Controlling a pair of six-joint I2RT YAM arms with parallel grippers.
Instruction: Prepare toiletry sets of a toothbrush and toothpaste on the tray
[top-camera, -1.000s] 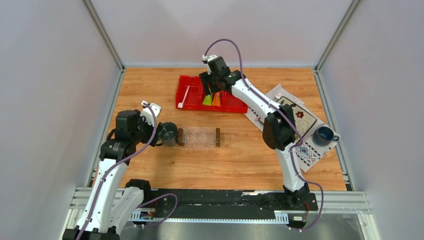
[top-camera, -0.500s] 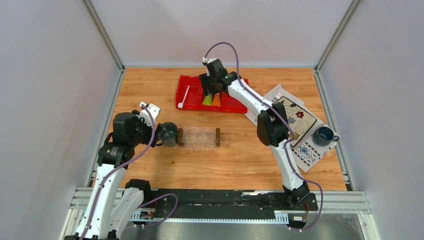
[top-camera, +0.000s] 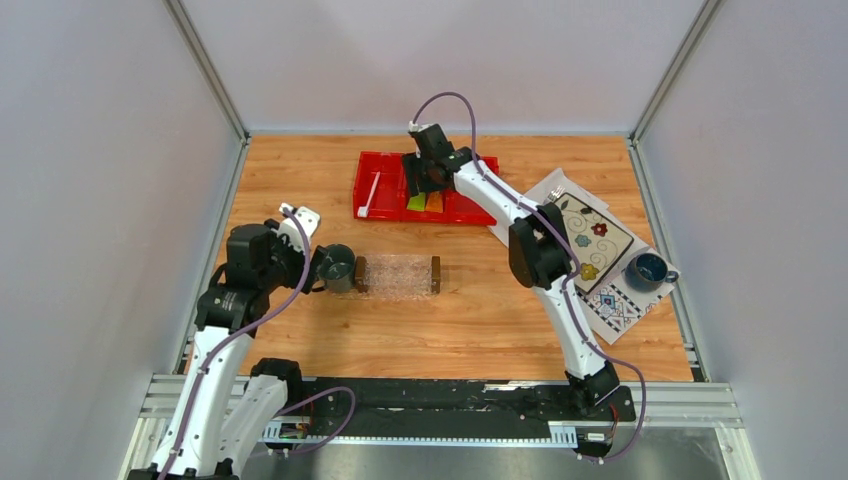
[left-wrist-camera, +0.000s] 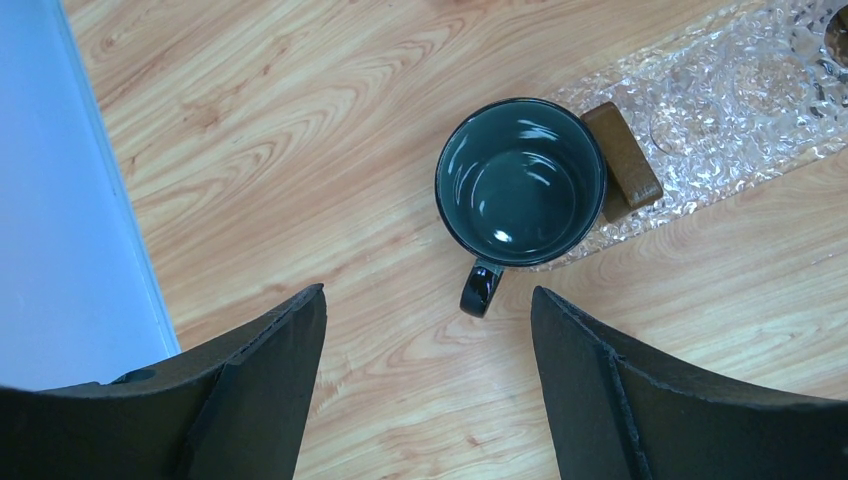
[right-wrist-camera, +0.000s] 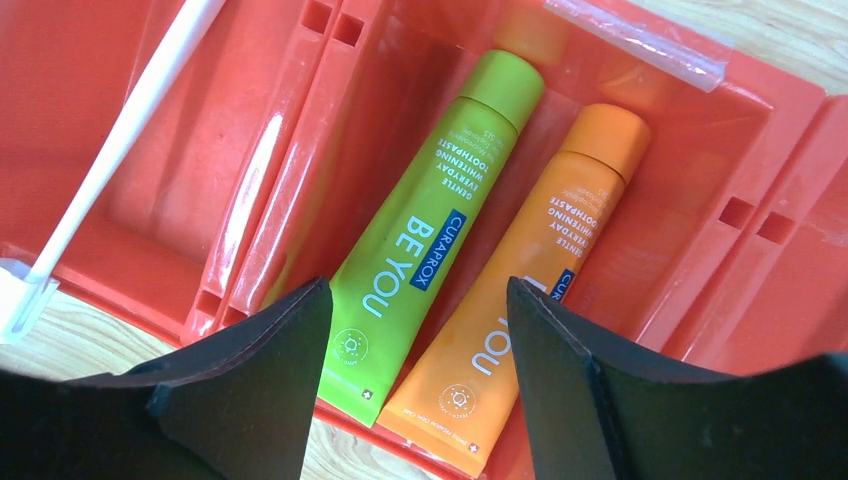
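Right claw (right-wrist-camera: 417, 300), jaws apart and empty, directly above green toothpaste tube (right-wrist-camera: 430, 230) and orange tube (right-wrist-camera: 530, 270), side by side in middle compartment of red bin (right-wrist-camera: 760, 170), long axes crossing the closing line.

top view: cap ends of lime green tube (top-camera: 414, 203) and orange tube (top-camera: 433, 201) hidden under right gripper (top-camera: 424, 182) | right wrist view: toothbrush (right-wrist-camera: 120, 130) cut off at top and left edges | left wrist view: tray (left-wrist-camera: 720, 110) cut off at the top and right edges, only one brown handle (left-wrist-camera: 622, 160) fully in frame
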